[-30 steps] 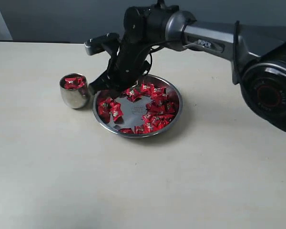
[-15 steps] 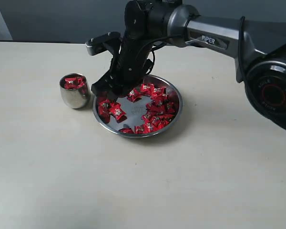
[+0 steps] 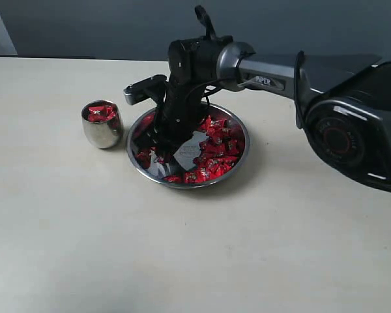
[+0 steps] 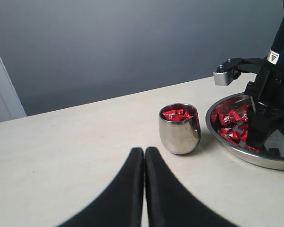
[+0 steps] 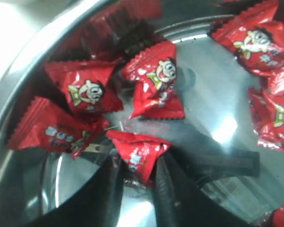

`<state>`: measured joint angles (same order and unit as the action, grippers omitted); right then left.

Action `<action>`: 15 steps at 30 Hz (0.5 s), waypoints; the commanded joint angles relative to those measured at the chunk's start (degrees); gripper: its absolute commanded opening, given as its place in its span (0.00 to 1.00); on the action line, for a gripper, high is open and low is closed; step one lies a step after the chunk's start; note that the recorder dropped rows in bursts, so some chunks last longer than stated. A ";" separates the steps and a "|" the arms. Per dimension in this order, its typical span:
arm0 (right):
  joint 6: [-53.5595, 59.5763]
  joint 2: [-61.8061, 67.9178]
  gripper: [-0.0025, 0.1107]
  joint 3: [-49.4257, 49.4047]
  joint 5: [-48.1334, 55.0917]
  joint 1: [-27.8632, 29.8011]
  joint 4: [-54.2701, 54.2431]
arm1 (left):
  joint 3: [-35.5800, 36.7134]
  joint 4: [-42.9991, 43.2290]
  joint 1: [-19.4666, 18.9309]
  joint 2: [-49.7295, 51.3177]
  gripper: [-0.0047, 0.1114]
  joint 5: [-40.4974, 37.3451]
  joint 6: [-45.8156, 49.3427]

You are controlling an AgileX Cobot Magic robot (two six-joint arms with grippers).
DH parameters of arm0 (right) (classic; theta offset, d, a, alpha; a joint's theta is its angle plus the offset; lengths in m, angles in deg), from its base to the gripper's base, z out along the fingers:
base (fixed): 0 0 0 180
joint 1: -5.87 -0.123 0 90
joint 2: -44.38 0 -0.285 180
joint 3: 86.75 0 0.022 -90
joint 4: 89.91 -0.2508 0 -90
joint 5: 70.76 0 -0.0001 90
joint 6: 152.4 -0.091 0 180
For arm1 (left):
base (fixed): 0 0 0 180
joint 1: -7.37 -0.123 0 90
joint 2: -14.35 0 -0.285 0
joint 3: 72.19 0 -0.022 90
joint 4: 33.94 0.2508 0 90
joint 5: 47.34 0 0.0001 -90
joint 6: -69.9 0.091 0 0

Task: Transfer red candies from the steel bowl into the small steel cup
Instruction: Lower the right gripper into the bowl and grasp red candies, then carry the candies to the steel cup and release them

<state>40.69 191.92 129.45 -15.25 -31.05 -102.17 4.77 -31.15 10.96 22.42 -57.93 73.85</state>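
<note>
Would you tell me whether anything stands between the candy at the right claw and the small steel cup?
Only other red candies and the raised rim of the wide shiny steel bowl lie between the red-wrapped candy at the right claw and the small rounded steel cup; nothing else visible does.

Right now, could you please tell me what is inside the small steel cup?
Several red candies lie inside the small steel cup, piled close to its rim. Its wall hides anything beneath that top layer.

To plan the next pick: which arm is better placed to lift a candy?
Right. The right gripper is inside the steel bowl, pinching a red candy; the left gripper is shut, outside it.
</note>
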 commanded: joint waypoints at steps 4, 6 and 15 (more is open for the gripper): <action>-1.13 -3.05 0.02 0.04 1.07 0.23 0.42 | 0.26 -0.33 -0.03 -0.28 0.06 0.27 -0.11; -1.36 -5.14 0.02 0.04 -0.40 0.23 0.31 | 0.26 -0.33 -0.03 -0.28 0.06 0.27 -0.11; -0.96 -8.81 0.02 0.04 -14.53 0.11 -10.32 | 0.26 -0.33 -0.03 -0.28 0.06 0.27 -0.11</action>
<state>39.53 183.44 129.45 -25.14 -31.05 -109.47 4.77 -31.15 10.96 22.42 -57.93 73.85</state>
